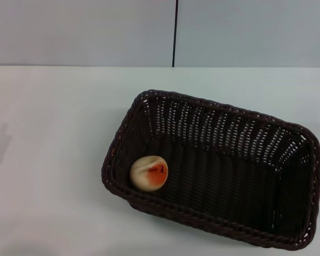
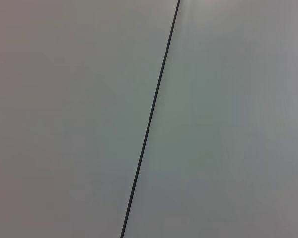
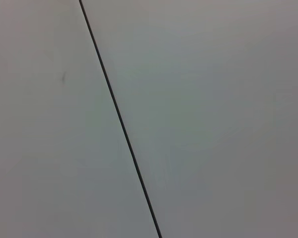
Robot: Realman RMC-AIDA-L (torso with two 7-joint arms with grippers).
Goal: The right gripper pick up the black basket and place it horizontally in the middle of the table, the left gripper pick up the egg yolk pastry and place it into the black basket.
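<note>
1. The black basket (image 1: pixel 218 176) lies flat on the white surface (image 1: pixel 53 160), with its open side up. In the head view it sits right of the middle and low in the picture, turned a little so its long side runs at a slant.
2. Inside the basket there is one thing only: the egg yolk pastry (image 1: pixel 149 172). It rests on the basket floor in the near left corner, just beside the left wall and the front rim.
3. The right corner of the basket comes very close to the right border of the head view, and its front rim is near the bottom border. To the left of the basket and behind it, the surface is wide and bare up to the far edge, where a pale wall (image 1: pixel 85 32) begins.
4. A thin dark vertical seam (image 1: pixel 174 32) divides this wall. Both wrist views show only such a pale flat panel with a dark line (image 2: pixel 149 119) (image 3: pixel 120 119) across it.
5. The basket is woven, dark brown-black, rectangular, with a braided rim and sloping sides of open weave where light passes through. The pastry is small, round and pale cream, with an orange-red glazed patch.
6. No picture shows the left gripper or the right gripper, but the left one is open and the right one is part open.
</note>
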